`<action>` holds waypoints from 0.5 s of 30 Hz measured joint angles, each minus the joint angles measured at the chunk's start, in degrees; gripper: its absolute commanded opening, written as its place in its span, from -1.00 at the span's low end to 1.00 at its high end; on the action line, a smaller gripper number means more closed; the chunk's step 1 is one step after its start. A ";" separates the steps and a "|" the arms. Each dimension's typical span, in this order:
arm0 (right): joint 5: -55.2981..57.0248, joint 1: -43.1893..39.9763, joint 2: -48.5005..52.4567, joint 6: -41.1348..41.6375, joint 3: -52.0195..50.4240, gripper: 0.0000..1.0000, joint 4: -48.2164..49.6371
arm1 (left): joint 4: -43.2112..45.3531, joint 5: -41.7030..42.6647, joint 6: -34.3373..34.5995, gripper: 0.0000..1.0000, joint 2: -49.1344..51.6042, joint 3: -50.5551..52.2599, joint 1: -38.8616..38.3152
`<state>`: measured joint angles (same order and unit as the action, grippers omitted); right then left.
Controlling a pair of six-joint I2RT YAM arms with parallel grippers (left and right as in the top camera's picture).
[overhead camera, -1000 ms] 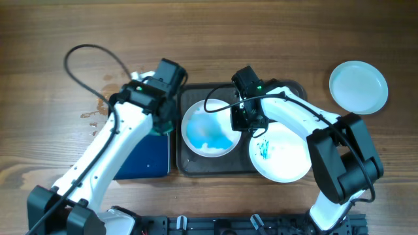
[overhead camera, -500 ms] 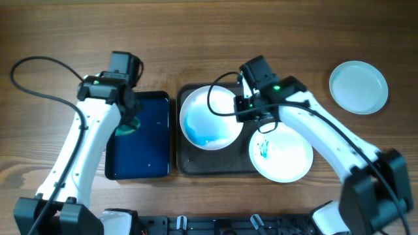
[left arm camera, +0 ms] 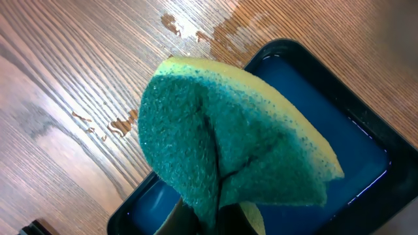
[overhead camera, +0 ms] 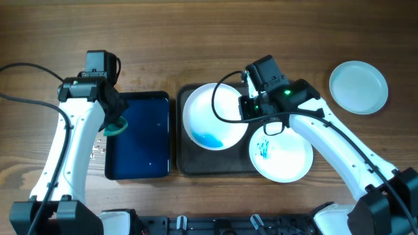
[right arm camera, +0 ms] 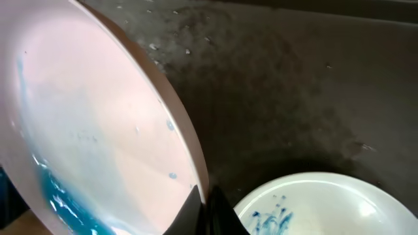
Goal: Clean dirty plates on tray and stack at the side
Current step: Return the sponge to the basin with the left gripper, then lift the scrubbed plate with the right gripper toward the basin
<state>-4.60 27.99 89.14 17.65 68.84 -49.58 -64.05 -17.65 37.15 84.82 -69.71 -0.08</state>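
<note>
My right gripper (overhead camera: 245, 109) (right arm camera: 208, 207) is shut on the rim of a white plate (overhead camera: 214, 116) (right arm camera: 85, 111), held tilted over the dark tray (overhead camera: 242, 164) (right arm camera: 294, 98), with blue liquid pooled at its lower edge. A second white plate (overhead camera: 282, 155) (right arm camera: 326, 202) with teal scribbles lies at the tray's right end. A pale blue plate (overhead camera: 358, 87) sits on the table at far right. My left gripper (overhead camera: 112, 125) (left arm camera: 219, 219) is shut on a green and yellow sponge (left arm camera: 228, 150) over the left edge of the blue basin (overhead camera: 140, 137) (left arm camera: 339, 163).
Water drops lie on the wood left of the basin (left arm camera: 108, 124) and above it (left arm camera: 196, 29). Black cables loop from both arms over the table.
My left arm has swung left from the tray with the sponge to the basin's left edge. My right gripper has tipped the plate up; the blue liquid has run to its lower edge.
</note>
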 measured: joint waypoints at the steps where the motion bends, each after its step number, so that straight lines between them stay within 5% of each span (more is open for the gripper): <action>1: 0.76 0.00 0.00 0.00 0.00 -0.91 -0.46 | 0.00 0.02 -0.02 -0.92 0.00 0.00 0.00; 15: 5.11 0.00 0.00 -0.04 0.00 -0.91 -4.50 | 0.17 0.17 -0.02 -0.92 0.00 0.00 0.00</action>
<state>0.51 27.99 89.14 17.61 68.84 -54.08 -63.88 -17.47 37.12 84.82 -69.71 -0.08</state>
